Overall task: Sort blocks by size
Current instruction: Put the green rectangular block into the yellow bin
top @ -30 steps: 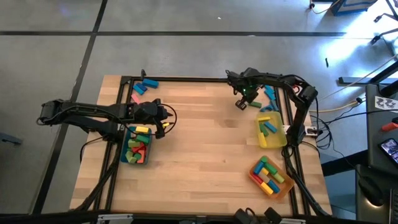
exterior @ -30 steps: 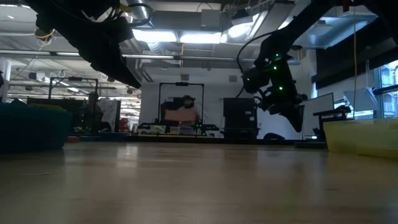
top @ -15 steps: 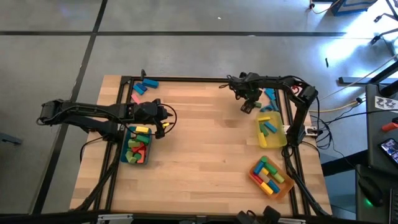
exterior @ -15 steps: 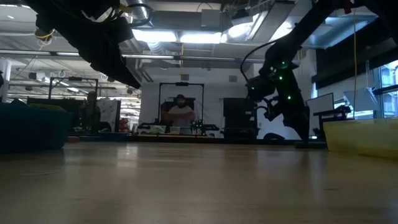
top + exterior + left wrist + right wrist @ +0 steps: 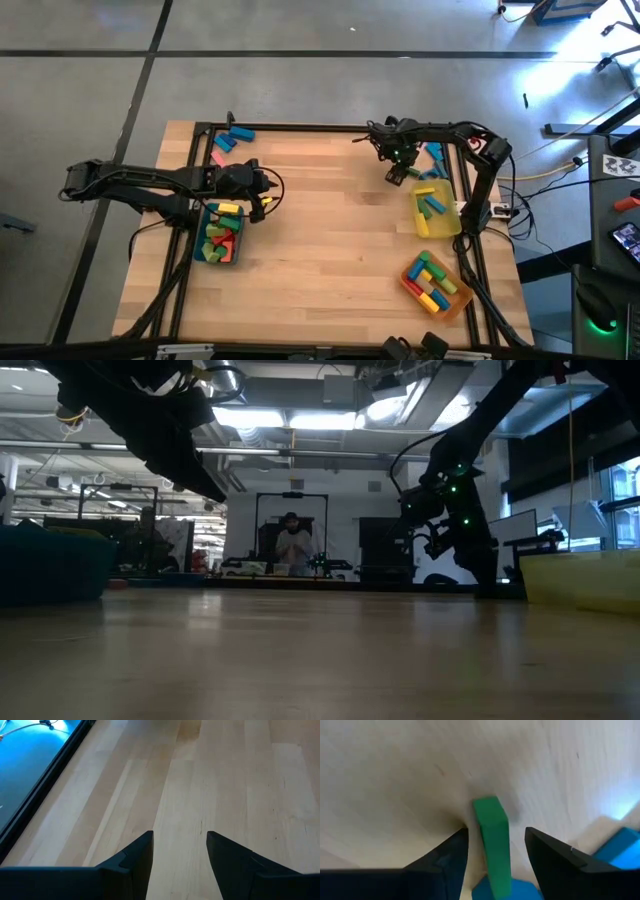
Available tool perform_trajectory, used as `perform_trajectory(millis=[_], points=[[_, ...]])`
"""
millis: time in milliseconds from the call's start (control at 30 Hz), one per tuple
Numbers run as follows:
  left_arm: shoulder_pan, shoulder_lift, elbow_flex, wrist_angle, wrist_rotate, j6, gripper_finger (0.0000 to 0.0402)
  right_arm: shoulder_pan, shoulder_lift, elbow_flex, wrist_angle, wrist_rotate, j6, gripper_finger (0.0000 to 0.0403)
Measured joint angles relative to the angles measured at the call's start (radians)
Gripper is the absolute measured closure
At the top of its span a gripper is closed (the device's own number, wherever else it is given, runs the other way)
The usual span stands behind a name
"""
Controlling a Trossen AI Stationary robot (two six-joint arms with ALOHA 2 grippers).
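Observation:
A green bar block (image 5: 492,837) lies on the wood table near the far right corner, one end against a blue block (image 5: 506,890). My right gripper (image 5: 496,832) points down over it, open. Its fingers stand on either side of the green block with a gap on each side. In the high view the gripper (image 5: 398,174) sits beside the green block (image 5: 413,169) and several blue blocks (image 5: 435,152). My left gripper (image 5: 179,836) is open over bare wood. In the high view it (image 5: 264,199) hangs by the teal tray (image 5: 205,214).
The teal tray holds several mixed blocks. A yellow tray (image 5: 450,222) and an orange tray (image 5: 411,289) with blocks stand along the right side. Blue blocks (image 5: 236,137) and a pink one (image 5: 217,157) lie at the far left. A black frame (image 5: 300,127) borders the table. A person (image 5: 292,547) stands far behind.
My right gripper has come down toward the table and shifted a little toward the right edge, ending over the green block. My left arm has kept still.

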Motion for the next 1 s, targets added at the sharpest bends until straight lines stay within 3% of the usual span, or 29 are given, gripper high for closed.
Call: perform_trajectory(millis=[233,633,1000], points=[[0.0,0.0,0.0,0.0,0.0,0.0,0.0233,-0.006,0.0,0.0,0.022,-0.003,-0.008,0.024],[0.0,0.0,0.0,0.0,0.0,-0.003,0.0233,-0.006,0.0,0.001,0.023,-0.03,-0.033,0.0336],[0.0,0.0,0.0,0.0,0.0,-0.003,0.0233,-0.004,0.0,0.029,-0.018,-0.028,-0.037,0.0331]])
